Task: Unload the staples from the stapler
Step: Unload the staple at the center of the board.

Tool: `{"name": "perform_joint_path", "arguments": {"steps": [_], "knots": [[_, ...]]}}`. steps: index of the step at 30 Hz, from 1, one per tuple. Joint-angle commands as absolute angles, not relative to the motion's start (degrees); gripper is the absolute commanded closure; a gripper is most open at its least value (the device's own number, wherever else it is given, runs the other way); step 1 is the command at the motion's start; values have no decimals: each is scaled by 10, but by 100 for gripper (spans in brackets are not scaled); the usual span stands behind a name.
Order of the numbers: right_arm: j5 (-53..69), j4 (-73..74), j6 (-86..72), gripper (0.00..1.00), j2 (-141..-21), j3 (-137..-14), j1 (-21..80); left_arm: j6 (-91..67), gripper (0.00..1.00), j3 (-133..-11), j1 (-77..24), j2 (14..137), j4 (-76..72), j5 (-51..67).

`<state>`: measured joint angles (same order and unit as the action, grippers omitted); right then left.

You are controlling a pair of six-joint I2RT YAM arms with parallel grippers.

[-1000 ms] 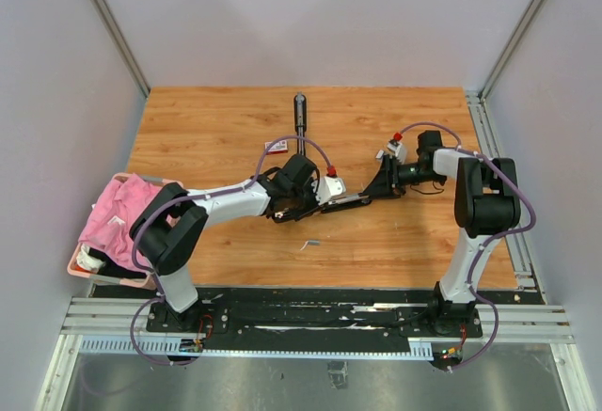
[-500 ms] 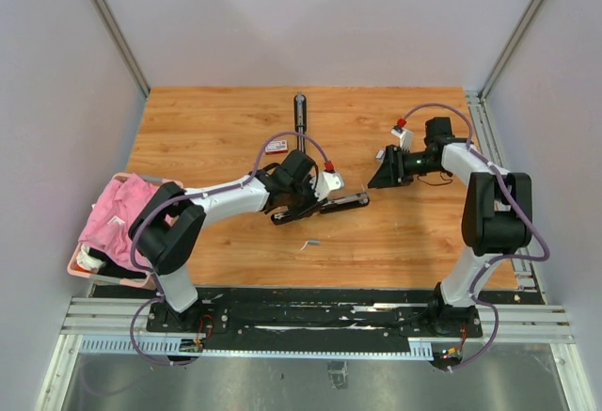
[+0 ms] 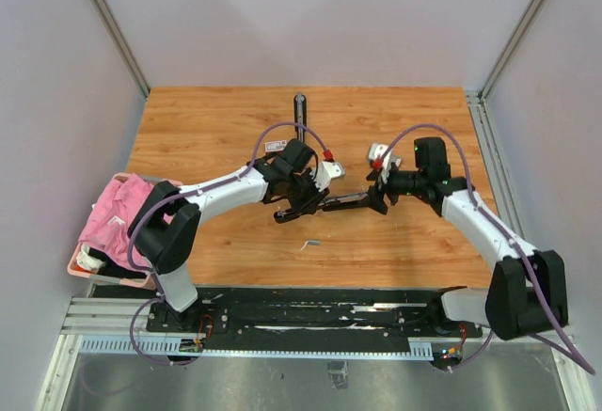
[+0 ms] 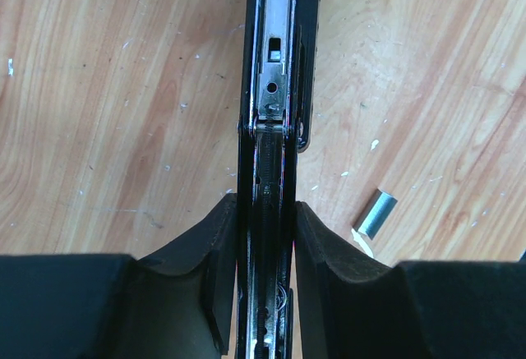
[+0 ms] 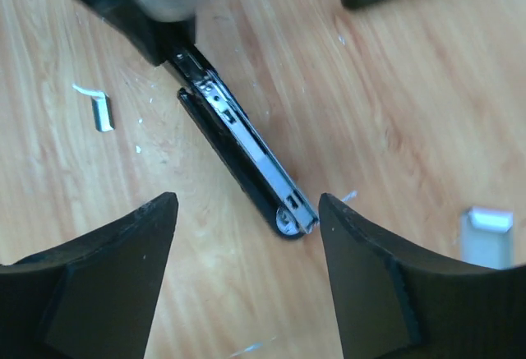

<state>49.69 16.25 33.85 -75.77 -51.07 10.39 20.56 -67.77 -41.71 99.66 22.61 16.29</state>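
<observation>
Wooden table (image 3: 207, 138), left hand (image 4: 265, 211) clamped on stapler (image 4: 275, 63), right hand (image 5: 246, 203) now nearer its tip, spread wider apart.

A short silvery strip of staples (image 4: 375, 214) lies loose on the table (image 4: 123, 88), beside the opened black stapler (image 4: 275, 88).

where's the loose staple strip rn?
Top view: the staple strip lies on the wood table, centre, apart from and on the near side of the stapler clamped in the left gripper.
</observation>
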Motion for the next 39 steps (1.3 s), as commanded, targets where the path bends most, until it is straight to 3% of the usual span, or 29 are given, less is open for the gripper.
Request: {"name": "perform_joint_path", "arguments": {"steps": [1,11,31,39], "knots": [[445,5,516,26,-693,-399,173,180,100,-710,-408,974,237,211],[338,-142,580,26,-697,-313,270,151,100,-714,-395,982,236,257],[196,-261,613,25,-812,-304,400,123,100,-704,-382,989,220,287],[127,-292,577,38,-843,-318,425,113,100,-696,-371,990,210,300]]}}
